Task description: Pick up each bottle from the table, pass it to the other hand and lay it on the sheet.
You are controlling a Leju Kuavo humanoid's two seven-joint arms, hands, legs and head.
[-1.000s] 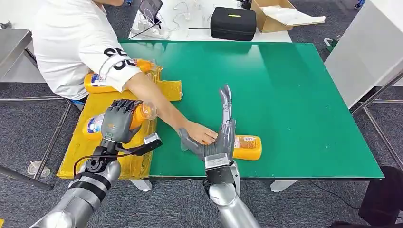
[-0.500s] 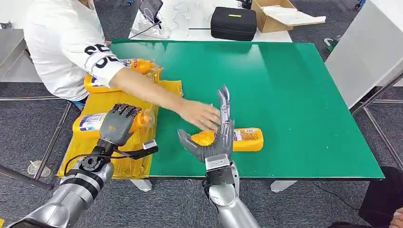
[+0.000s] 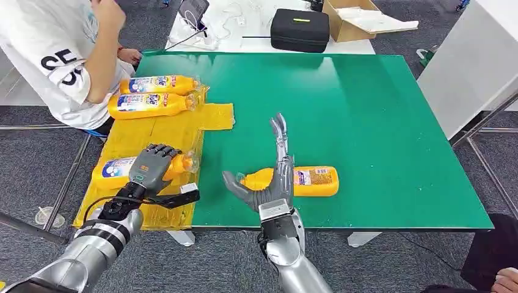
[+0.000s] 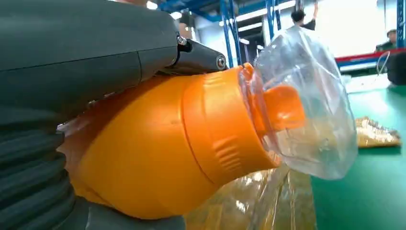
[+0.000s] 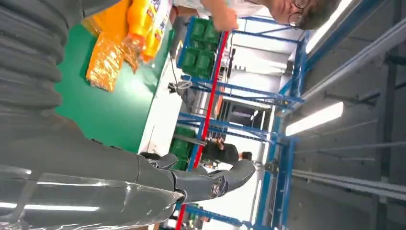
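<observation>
1. Bottles, four of them, all orange and lying on their sides: two lie side by side at the far end of the yellow sheet [image 3: 153,131], the upper bottle [image 3: 157,84] touching the lower bottle [image 3: 149,105].
2. A third bottle [image 3: 116,168] lies at the near end of the sheet, its neck topped by a clear plastic cap; the left wrist view shows the orange spout [image 4: 282,108] inside that cap.
3. The left hand [image 3: 153,168] grips this third bottle from above, fingers curled over its neck end.
4. The fourth bottle [image 3: 308,180] lies on the green table [image 3: 366,110], off the sheet, near the front edge, its label facing up.
5. The right hand [image 3: 272,183] is held in the air above the fourth bottle, fingers [image 3: 281,137] stretched straight toward the far side of the table, thumb spread wide; it holds nothing.
6. A person in a white shirt [image 3: 49,55] sits at the far left corner of the table, arm raised, near the two far bottles.
7. Behind the table sit a black case [image 3: 299,28] and an open cardboard box [image 3: 360,21].
</observation>
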